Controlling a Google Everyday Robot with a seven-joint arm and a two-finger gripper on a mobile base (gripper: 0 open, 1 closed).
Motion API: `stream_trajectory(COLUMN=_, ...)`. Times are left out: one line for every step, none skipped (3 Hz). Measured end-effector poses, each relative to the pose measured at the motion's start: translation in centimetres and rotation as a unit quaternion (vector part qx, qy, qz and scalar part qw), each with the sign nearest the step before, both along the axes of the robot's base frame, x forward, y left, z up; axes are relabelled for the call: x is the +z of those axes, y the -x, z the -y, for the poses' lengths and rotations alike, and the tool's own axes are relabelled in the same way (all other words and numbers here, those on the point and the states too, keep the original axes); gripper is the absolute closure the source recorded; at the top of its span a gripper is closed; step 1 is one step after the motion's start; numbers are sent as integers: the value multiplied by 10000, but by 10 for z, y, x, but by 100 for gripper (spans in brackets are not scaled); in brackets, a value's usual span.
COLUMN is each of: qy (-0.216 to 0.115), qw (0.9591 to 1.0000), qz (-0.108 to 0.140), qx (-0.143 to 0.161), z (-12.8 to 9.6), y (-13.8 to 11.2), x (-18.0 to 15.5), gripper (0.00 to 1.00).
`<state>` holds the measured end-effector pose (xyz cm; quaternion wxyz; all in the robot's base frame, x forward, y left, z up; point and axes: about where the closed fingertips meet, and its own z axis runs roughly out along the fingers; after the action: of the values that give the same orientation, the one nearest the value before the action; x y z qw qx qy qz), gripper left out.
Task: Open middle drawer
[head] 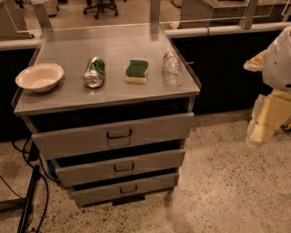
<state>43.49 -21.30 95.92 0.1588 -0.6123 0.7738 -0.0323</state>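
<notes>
One tool point(258, 133) hangs well right of middle drawer point(120, 166).

On the cabinet top point(68, 98) I see, left to right, a bowl point(39, 76), a can point(94, 72) on its side, a sponge point(137, 71) and a bottle point(172, 68). My gripper point(257, 136) hangs off to the right, apart from it.

A white rounded arm point(278, 61) carries a cream gripper point(263, 124) at right.

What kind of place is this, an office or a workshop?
Probably an office or lab space: a wheeled office chair in the background, a grey metal drawer cabinet and a speckled floor. The robot's gripper hangs at the right, away from the middle drawer.
</notes>
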Motion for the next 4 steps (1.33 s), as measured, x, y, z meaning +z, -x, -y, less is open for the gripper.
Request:
stream_trajectory(qy=-5, qw=9992, qz=-34, qx=390, z=-11, y=8, x=-43, gripper=0)
stream_trajectory(qy=-92, qw=9957, qz=-144, qx=914, z=-30, y=15, x=-96, gripper=0)
stream_trajectory(qy=-92, qw=9957, qz=-143, qx=912, z=-30, y=15, x=-96, gripper=0)
stream_trajectory(qy=-189, qw=9954, qz=-289, qx=894, z=-35, y=17, x=-114, gripper=0)
